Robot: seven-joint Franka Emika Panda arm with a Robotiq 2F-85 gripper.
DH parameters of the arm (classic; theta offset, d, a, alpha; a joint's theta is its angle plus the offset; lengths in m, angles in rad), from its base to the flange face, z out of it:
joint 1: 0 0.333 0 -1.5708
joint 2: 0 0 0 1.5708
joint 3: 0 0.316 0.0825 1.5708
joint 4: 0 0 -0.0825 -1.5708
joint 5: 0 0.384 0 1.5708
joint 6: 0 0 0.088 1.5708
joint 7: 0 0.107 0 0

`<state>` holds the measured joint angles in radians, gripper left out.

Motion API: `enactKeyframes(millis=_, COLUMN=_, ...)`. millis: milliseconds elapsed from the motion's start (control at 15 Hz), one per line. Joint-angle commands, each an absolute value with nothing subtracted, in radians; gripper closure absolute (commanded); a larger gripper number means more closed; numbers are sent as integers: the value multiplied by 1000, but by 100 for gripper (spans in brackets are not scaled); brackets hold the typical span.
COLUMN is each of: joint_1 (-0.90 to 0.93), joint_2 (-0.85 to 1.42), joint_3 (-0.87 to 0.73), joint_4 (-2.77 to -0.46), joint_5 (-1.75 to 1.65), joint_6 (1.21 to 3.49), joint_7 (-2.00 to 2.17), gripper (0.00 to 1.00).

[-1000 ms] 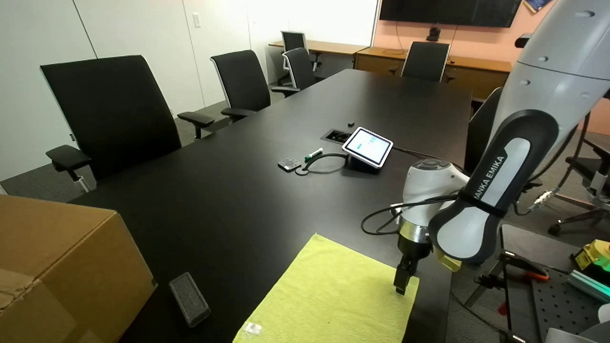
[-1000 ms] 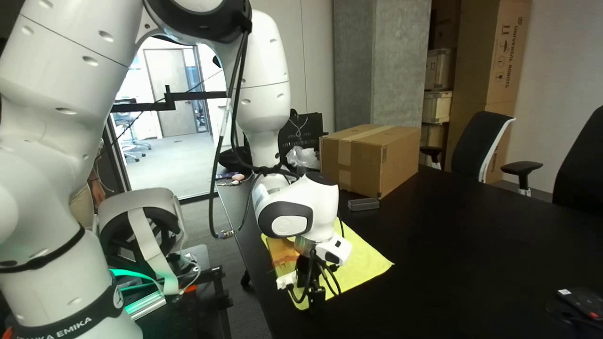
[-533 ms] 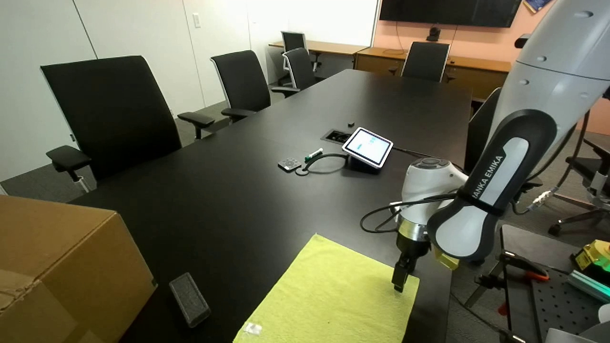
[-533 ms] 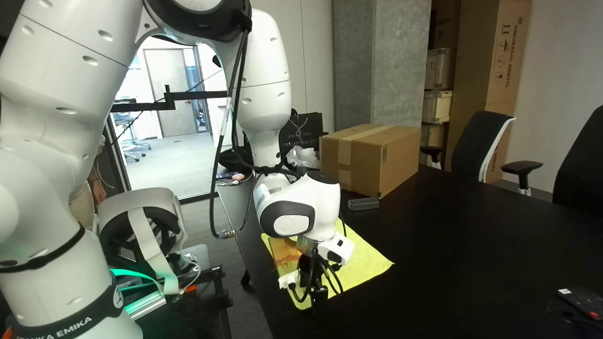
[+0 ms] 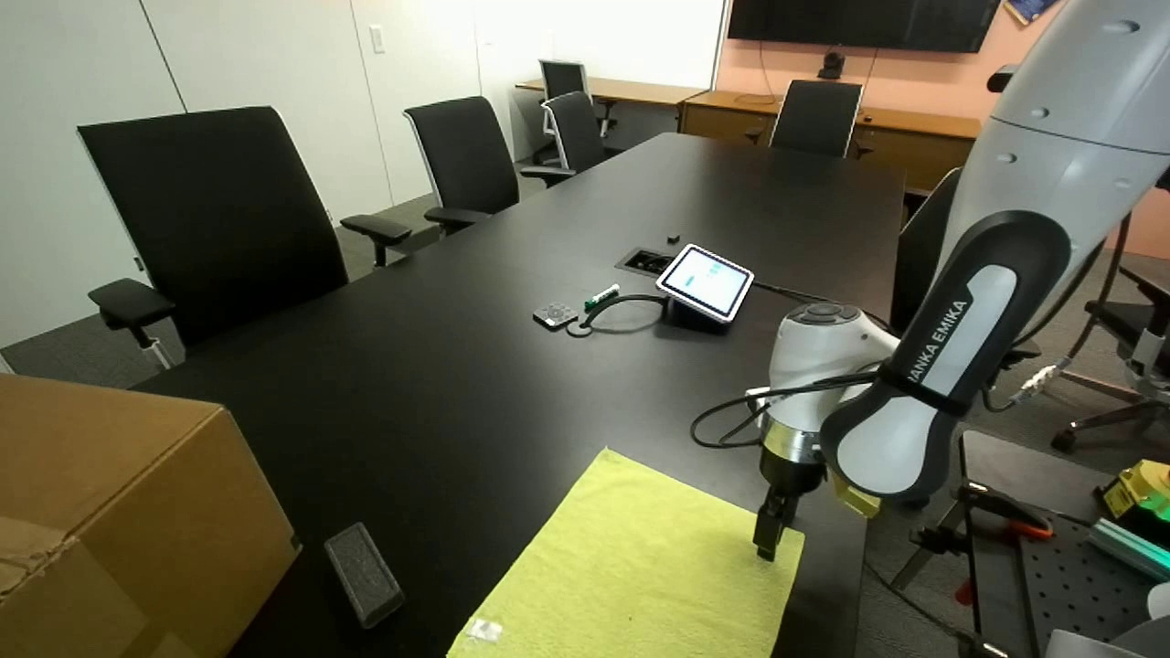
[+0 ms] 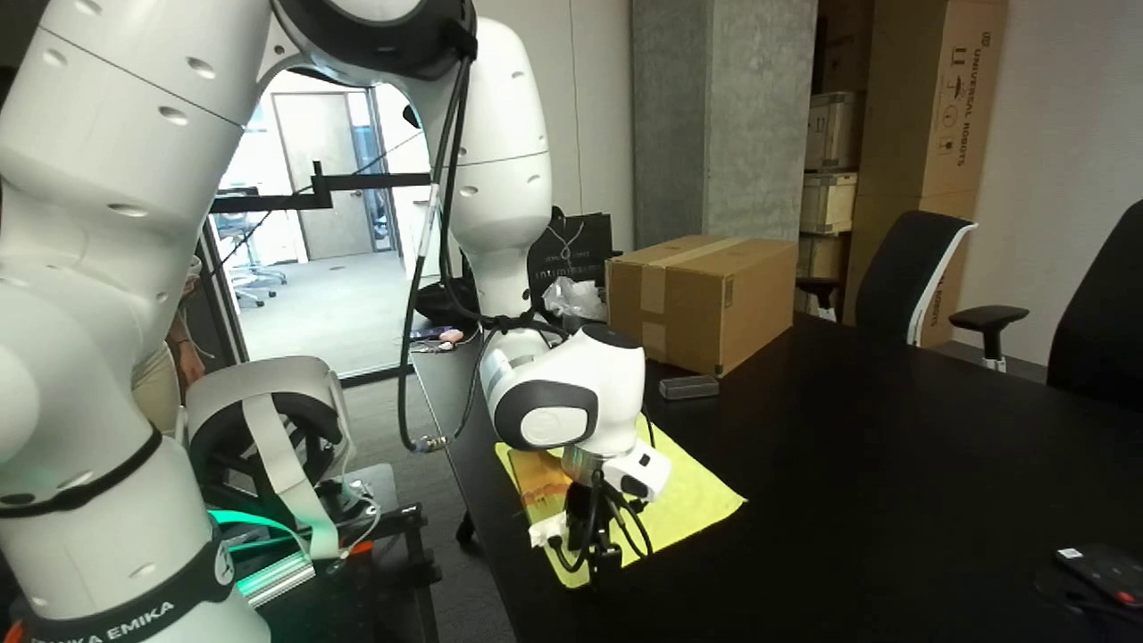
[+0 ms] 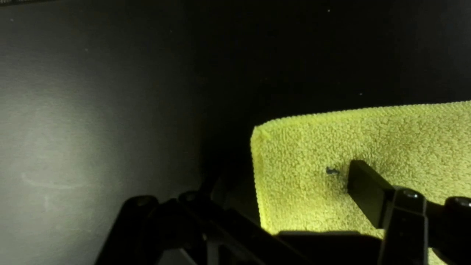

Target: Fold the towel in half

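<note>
The yellow towel [image 5: 631, 557] — fuzzy, dark-flecked near one corner — lies flat on the table [image 5: 439, 411]; gripper [image 7: 287, 178] at that corner, jaws apart.

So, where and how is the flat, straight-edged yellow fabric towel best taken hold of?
I would pinch the towel at its stitched edge, near the corner in the wrist view, coming from straight above. It lies flat on the long black table, so no fold stands up. There the open fingers of the black two-finger gripper appear to straddle that edge, so closing might bunch the towel.
</note>
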<state>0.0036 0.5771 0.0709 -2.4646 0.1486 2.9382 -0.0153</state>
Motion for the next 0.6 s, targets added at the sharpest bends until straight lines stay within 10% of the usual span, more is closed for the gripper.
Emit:
enactKeyframes(millis=0, joint_1=17, joint_2=583, joint_3=60, joint_4=-2441, joint_5=124, joint_6=2903, joint_7=16, gripper=39)
enactKeyframes(millis=533, joint_1=3, joint_2=555, joint_3=70, joint_4=-2431, joint_5=128, joint_6=2827, joint_7=3, gripper=38)
